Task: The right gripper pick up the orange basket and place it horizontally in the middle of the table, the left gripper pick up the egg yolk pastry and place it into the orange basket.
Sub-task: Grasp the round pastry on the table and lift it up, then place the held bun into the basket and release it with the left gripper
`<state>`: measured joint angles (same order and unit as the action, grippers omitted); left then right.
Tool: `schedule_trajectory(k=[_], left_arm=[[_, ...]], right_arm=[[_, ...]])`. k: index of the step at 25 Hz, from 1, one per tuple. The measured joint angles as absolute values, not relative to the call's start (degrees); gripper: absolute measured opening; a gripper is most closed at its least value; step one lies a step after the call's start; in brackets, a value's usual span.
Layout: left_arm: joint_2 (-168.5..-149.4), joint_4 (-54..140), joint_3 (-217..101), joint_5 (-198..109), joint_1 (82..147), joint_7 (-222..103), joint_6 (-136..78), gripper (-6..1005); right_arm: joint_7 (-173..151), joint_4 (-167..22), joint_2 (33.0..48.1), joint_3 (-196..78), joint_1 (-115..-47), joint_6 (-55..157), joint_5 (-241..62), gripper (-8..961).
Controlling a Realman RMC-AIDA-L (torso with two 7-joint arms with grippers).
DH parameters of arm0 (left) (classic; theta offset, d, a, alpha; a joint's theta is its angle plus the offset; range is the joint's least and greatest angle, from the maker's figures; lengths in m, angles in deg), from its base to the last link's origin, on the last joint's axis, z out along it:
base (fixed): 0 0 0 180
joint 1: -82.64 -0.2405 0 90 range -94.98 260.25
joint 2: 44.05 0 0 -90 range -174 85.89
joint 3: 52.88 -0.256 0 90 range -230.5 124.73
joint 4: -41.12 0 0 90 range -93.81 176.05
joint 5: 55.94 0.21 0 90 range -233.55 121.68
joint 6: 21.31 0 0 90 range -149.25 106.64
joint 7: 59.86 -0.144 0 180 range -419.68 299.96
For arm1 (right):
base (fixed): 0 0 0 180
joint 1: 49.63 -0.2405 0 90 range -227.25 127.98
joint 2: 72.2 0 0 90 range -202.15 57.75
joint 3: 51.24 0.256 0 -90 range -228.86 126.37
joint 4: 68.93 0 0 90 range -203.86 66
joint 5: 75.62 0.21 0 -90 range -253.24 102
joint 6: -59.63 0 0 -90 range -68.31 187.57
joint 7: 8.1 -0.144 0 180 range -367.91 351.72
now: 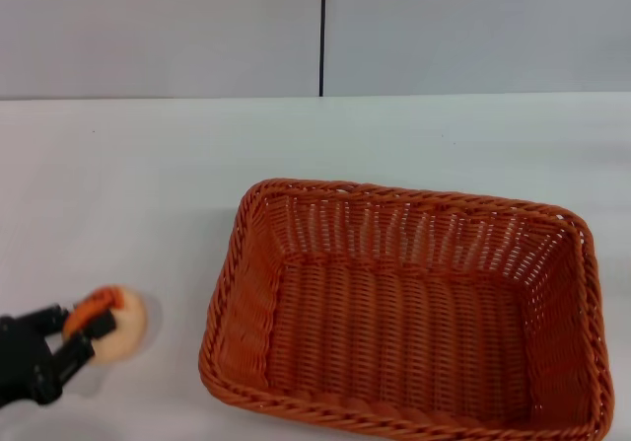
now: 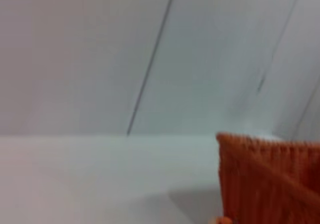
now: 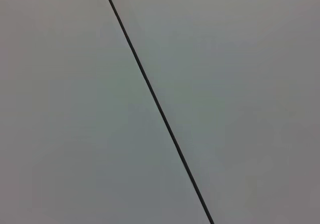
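The orange basket (image 1: 404,323) lies lengthwise on the white table (image 1: 148,184), right of centre, and nothing is inside it. At the table's near left, the egg yolk pastry (image 1: 116,321) sits between the black fingers of my left gripper (image 1: 87,328), which is closing on it. The pastry is tilted, its orange top turned toward the gripper. The left wrist view shows one basket corner (image 2: 270,179) and a sliver of the pastry (image 2: 221,220). My right gripper is out of view; its wrist view holds only the wall.
A pale grey wall (image 1: 158,27) with a dark vertical seam (image 1: 322,32) stands behind the table. Bare tabletop lies between the pastry and the basket's left rim (image 1: 225,283).
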<state>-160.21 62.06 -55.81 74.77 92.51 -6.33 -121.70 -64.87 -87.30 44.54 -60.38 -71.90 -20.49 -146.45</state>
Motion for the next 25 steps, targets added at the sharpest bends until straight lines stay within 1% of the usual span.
schedule_trajectory(k=[2,6,14,15,16,19,20,23,24,25], left_arm=[[-160.21,62.06,-55.81,74.77,92.51,-6.33,-121.70,225],[-160.71,61.54,-50.87,72.32,94.93,-6.19,-124.83,201],[-161.84,55.77,-50.04,68.28,103.14,-5.90,-125.40,165],[-161.84,55.77,-50.04,68.28,103.14,-5.90,-125.40,158],[-161.94,53.50,-51.89,68.86,105.62,-6.15,-125.27,152],[-161.96,52.98,-53.17,68.99,106.41,-6.20,-124.99,133],[-162.11,52.12,-56.72,69.21,108.05,-6.19,-124.23,126],[-162.11,52.12,-56.72,69.21,108.05,-6.19,-124.23,112],[-162.30,51.07,-62.52,69.25,109.98,-5.98,-122.89,107],[-162.30,51.07,-62.52,69.25,109.98,-5.98,-122.89,102]], right_arm=[[-64.88,-87.30,44.55,-60.49,-71.82,-20.54,-146.45,387],[-64.90,-86.91,44.57,-60.67,-71.47,-20.66,-146.45,387],[-64.94,-85.47,44.60,-60.90,-71.25,-20.89,-146.62,387],[-64.95,-85.27,44.69,-60.94,-71.08,-21.22,-146.75,387],[-64.95,-85.27,44.69,-60.94,-71.08,-21.22,-146.75,387],[-64.96,-85.19,45.02,-60.95,-70.57,-21.41,-146.72,387],[-64.96,-85.19,45.10,-60.94,-70.41,-21.41,-146.67,387],[-64.94,-85.18,45.20,-60.87,-70.05,-21.41,-146.59,387],[-64.94,-85.18,45.20,-60.87,-70.05,-21.41,-146.59,387],[-64.92,-85.18,45.20,-60.90,-70.04,-21.39,-146.58,387]])
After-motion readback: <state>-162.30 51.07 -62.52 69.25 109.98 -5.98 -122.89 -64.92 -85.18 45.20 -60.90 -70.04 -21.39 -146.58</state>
